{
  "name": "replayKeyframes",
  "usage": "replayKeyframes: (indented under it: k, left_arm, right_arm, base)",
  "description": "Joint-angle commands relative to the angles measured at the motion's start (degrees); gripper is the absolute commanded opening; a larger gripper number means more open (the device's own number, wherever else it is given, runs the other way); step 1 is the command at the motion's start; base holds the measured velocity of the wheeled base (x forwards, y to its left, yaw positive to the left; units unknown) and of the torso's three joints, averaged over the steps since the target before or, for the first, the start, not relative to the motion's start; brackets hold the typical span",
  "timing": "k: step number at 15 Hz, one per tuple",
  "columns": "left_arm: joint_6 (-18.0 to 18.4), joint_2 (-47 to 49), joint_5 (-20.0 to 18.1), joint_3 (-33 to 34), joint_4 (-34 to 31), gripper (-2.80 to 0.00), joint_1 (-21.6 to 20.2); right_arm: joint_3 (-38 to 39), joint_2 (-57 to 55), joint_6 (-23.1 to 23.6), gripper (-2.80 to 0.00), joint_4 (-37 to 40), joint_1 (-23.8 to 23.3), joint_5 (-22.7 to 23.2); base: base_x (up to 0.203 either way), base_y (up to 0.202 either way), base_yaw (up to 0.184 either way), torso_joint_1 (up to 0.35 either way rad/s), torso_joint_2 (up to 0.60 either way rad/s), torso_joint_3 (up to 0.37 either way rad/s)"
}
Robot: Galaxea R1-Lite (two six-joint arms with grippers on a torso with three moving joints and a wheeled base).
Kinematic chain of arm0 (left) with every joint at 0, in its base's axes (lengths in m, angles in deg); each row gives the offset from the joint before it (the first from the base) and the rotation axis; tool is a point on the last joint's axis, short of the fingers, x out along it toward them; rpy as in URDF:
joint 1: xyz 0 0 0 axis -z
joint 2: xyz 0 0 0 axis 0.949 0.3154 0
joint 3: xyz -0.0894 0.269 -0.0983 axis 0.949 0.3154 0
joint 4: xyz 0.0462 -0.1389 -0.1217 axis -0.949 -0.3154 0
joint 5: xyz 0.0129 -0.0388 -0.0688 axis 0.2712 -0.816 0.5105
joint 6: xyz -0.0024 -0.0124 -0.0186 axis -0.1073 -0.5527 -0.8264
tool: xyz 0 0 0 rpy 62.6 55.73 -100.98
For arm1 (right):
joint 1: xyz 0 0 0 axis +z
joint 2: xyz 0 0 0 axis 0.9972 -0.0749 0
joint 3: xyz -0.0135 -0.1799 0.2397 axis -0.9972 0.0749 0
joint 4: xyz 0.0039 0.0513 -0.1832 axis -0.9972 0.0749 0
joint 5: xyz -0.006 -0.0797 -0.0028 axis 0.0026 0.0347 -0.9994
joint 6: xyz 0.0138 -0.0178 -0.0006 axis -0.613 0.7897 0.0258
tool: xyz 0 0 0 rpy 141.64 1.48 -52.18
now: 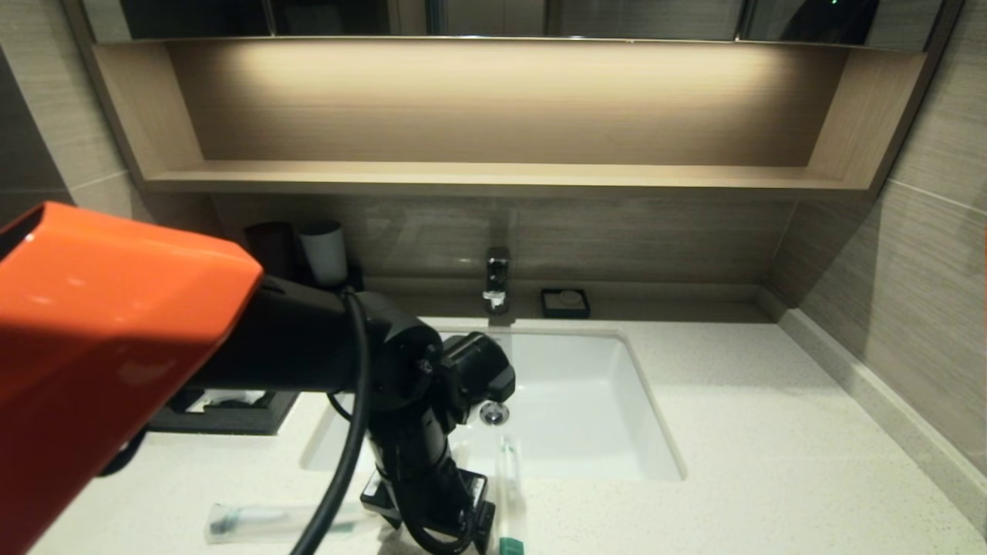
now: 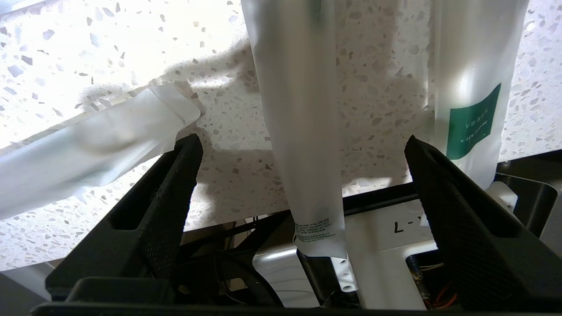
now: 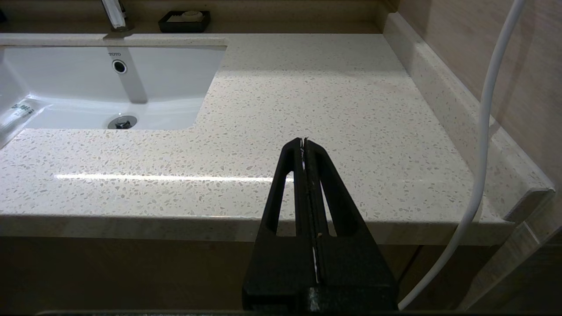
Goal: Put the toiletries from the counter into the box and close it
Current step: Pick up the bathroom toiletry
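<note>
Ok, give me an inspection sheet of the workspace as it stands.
Surface: speckled cream counter with white sink.
Job's things: three clear sleeves lie at the counter's front edge: left sleeve, middle sleeve, green-labelled sleeve. Box at left, mostly hidden behind the arm.
Clutter: black cup, white cup, black dish by the faucet.
Grippers: left gripper open, straddling the middle sleeve; right gripper shut, parked off the counter's edge.
Cables: black cable on left arm; white cable at right.
Surroundings: wooden shelf, tiled walls.
</note>
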Motion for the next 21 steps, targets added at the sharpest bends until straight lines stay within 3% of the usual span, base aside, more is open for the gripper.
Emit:
replayKeyframes:
  k: [1, 17, 18, 21]
  left_arm:
    - [-0.11, 0.31, 0.01, -0.07, -0.21, 0.00, 0.01]
    - [-0.17, 1.63, 0.19, -1.04, -0.70, 0.00, 0.01]
    - [-0.17, 1.63, 0.19, -1.04, -0.70, -2.80, 0.01]
    - [-0.17, 1.63, 0.19, -1.04, -0.70, -2.80, 0.01]
  right_arm:
    - [0.09, 0.00, 0.00, -2.80, -0.02, 0.01, 0.00]
    - [0.09, 0.00, 0.00, -2.80, -0.02, 0.01, 0.00]
    - [0.09, 0.00, 0.00, -2.80, -0.02, 0.01, 0.00]
    - [0.09, 0.00, 0.00, -2.80, -0.02, 0.01, 0.00]
  base:
    - [0.000, 0.000, 0.000, 0.000, 0.00, 0.000]
    - [0.000, 0.000, 0.000, 0.000, 0.00, 0.000]
    - [0.000, 0.000, 0.000, 0.000, 0.00, 0.000]
    - [0.000, 0.000, 0.000, 0.000, 0.00, 0.000]
